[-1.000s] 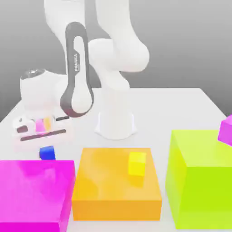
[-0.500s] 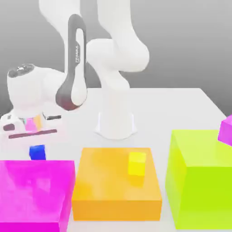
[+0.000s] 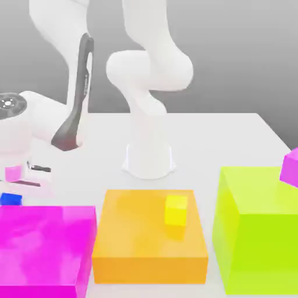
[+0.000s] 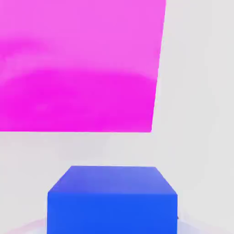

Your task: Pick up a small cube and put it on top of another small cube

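Observation:
The small cube is tiny and bright blue. It sits at the exterior view's far left, just behind the big magenta block. My gripper is shut on the small cube from above, with the white hand right over it. In the hand view the small cube is close up, with the magenta block and white table beyond it. A small yellow cube rests on top of the orange block.
Three big blocks line the front: magenta, orange, and a tall lime one at the exterior view's right. Another magenta block pokes in at the right edge. The arm's white base stands mid-table.
The hand has swung toward the exterior view's left, carrying the blue cube with it, from beside the orange block's corner to the far left edge.

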`<state>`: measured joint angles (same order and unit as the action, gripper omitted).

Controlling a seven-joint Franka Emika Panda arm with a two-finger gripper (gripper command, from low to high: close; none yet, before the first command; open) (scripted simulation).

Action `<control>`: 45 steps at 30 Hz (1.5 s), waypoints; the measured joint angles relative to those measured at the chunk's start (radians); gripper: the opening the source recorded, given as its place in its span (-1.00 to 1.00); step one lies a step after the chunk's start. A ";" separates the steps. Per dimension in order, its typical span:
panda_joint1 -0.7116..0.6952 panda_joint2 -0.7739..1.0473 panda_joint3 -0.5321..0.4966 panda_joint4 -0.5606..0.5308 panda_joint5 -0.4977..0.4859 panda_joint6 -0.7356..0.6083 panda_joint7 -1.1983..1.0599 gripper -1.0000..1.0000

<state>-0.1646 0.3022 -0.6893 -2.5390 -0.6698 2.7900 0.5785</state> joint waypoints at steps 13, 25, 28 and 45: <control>0.262 -0.034 0.043 0.166 -0.015 -0.192 0.179 -1.00; 0.532 -0.211 0.391 0.271 0.352 -0.465 -0.012 -1.00; 0.633 -0.264 0.447 0.300 0.428 -0.541 -0.049 -1.00; 0.914 -0.448 0.591 0.238 0.659 -0.636 -0.255 -1.00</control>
<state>0.7497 -0.1458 -0.0979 -2.3014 -0.0113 2.1545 0.3238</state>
